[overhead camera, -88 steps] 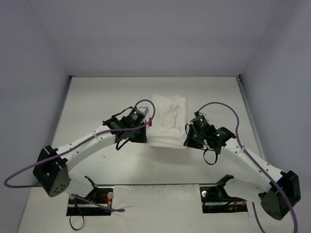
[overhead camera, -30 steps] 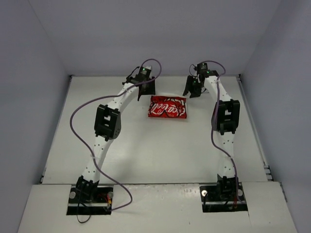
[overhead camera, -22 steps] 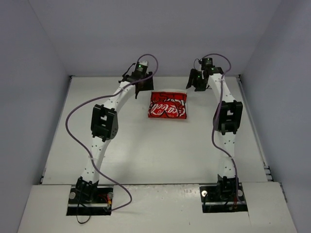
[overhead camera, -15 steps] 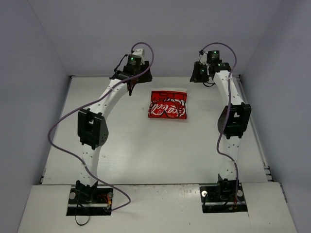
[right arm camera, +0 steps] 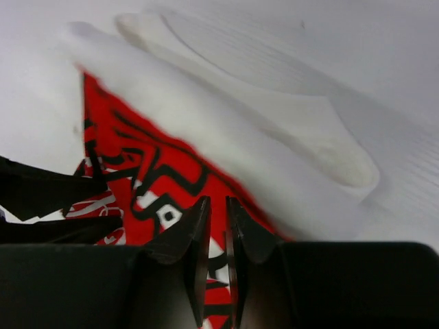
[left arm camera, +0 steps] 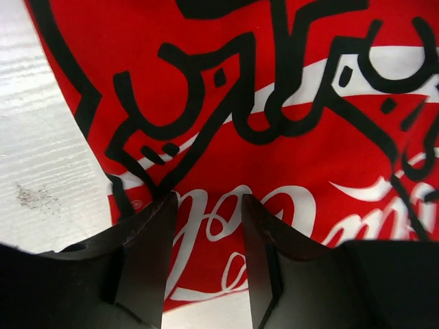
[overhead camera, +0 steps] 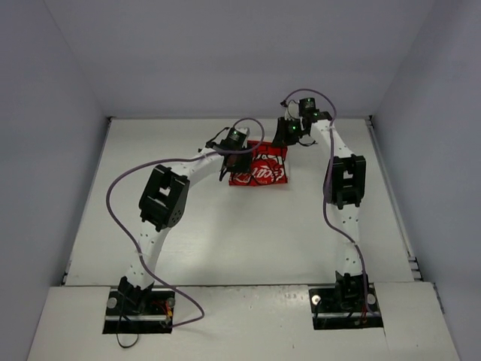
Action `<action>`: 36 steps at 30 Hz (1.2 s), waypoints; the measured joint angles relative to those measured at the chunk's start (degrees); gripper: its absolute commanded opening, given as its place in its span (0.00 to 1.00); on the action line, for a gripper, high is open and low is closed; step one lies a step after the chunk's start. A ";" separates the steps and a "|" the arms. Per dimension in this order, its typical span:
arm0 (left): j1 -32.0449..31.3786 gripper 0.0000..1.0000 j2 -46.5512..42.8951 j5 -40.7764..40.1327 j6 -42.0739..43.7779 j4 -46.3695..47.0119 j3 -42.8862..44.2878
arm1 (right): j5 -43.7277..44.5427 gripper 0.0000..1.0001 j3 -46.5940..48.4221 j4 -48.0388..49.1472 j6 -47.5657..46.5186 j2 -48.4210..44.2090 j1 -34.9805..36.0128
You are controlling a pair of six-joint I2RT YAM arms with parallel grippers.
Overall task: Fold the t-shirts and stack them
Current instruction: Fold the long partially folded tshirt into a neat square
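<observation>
The t-shirt (overhead camera: 263, 171) lies folded into a small rectangle at the back middle of the table, red print up. My left gripper (overhead camera: 230, 167) hangs over its left edge. In the left wrist view that gripper (left arm camera: 209, 209) is open, with the red print (left arm camera: 274, 103) below the gap and nothing between the fingers (left arm camera: 147, 260). My right gripper (overhead camera: 285, 138) sits at the shirt's far right corner. In the right wrist view its jaws (right arm camera: 218, 205) are shut to a thin slit over the print, beside a white fold (right arm camera: 226, 116). Whether cloth is pinched I cannot tell.
The white table (overhead camera: 225, 241) is boxed in by grey walls on the left, back and right, and the back wall (overhead camera: 240, 60) stands close behind the shirt. Both arm bases are bolted at the near edge, their purple cables looping above the arms.
Both grippers came in from the back edge onto the shirt, the left one to its left edge and the right one to its far right corner. The right jaws stayed shut.
</observation>
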 measured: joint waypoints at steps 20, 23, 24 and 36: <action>4.32 0.50 -0.06 -1.21 3.38 -1.20 8.55 | 4.63 0.85 0.66 4.41 5.10 -5.77 -3.35; 5.55 0.60 -1.50 -1.70 4.11 -1.70 10.77 | 11.80 0.97 -7.27 5.16 4.84 -18.53 -3.56; 5.92 0.61 -2.66 -2.05 4.38 -2.33 10.81 | 14.39 0.99 -10.06 5.53 4.87 -22.82 -3.67; 15.42 0.65 -38.15 -8.46 9.78 -16.84 0.16 | 36.60 1.00 -42.66 5.63 9.37 -65.74 -15.58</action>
